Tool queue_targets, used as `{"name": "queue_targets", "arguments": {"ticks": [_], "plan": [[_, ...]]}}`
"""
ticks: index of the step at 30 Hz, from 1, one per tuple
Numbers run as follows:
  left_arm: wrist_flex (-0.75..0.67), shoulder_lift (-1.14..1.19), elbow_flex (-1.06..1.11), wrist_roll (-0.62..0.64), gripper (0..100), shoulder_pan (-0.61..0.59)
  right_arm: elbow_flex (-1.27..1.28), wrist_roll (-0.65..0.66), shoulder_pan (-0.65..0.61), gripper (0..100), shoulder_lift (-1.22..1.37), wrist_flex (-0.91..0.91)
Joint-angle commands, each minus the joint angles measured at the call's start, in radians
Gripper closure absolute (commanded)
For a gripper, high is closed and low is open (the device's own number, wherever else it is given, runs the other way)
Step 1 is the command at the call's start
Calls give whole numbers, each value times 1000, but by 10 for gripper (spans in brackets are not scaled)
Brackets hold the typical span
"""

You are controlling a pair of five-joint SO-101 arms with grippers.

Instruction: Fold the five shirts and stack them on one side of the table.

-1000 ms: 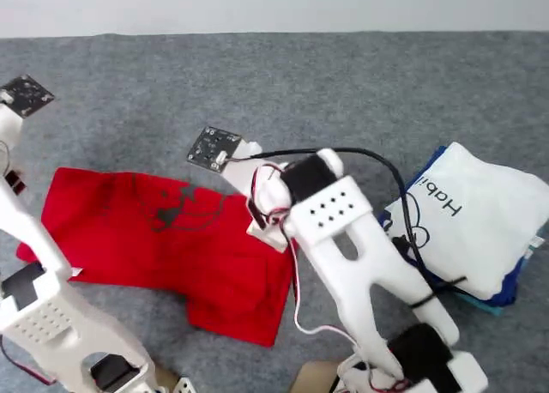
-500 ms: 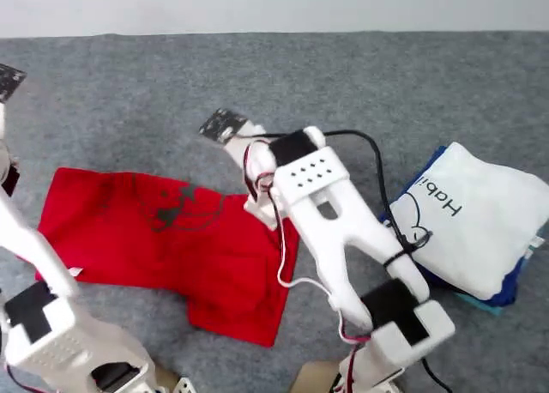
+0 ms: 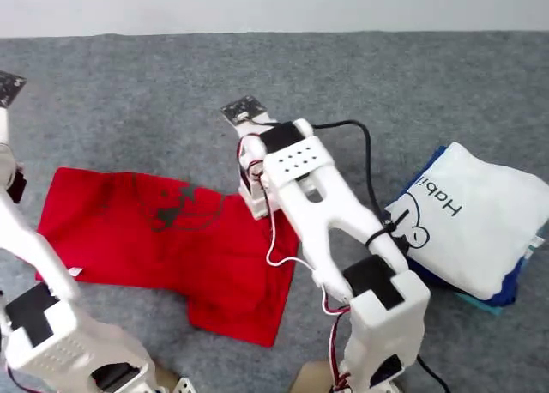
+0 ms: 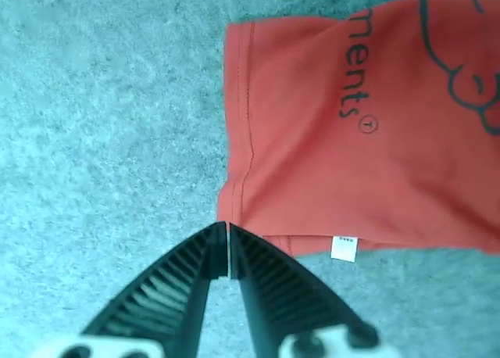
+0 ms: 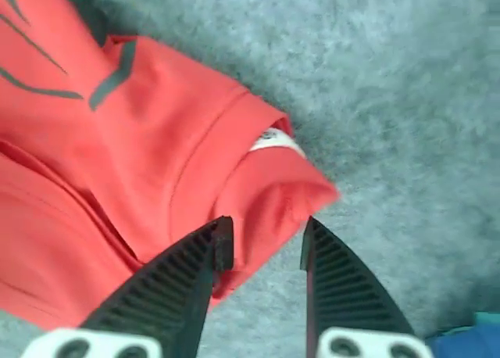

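Nearest the camera in the high view, the two white arms rose from the front edge of the grey counter (image 3: 386, 84). The left arm (image 3: 30, 238) stood at the left side and the right arm (image 3: 326, 204) near the middle.

The left gripper (image 4: 226, 231) hung over the counter right at the near left corner of the red shirt (image 3: 163, 238). Its dark ribbed fingers (image 4: 183, 284) were pressed together, with nothing between them. A small white label (image 4: 344, 248) stuck out from the hem just beside the tips.

The red shirt lay flat and partly folded on the left half of the counter, dark print facing up, between the two arms. The right arm stretched over its right edge. There the right gripper (image 5: 266, 233) was poised above the shirt's bunched far right corner, its fingers (image 5: 176, 288) spread apart. The red cloth showed in the gap between them; whether they touched it could not be told.

Well apart, on the right side of the counter, sat the stack of folded shirts (image 3: 480, 221). A white shirt with dark print lay on top, and blue and teal edges showed beneath it.

Farther back ran bare grey counter, ending at a pale wall (image 3: 274, 7).
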Motion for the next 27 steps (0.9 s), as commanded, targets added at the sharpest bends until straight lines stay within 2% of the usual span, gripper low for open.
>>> {"name": "queue_targets", "arguments": {"ticks": [1, 7, 27], "plan": [[-32, -58, 24, 25, 996, 5, -49, -48, -25, 844, 4, 4], [-37, -58, 71, 25, 996, 8, -104, -61, -74, 844, 7, 10], [-71, -55, 71, 25, 996, 5, -147, -95, -71, 852, 162, -1]]}}
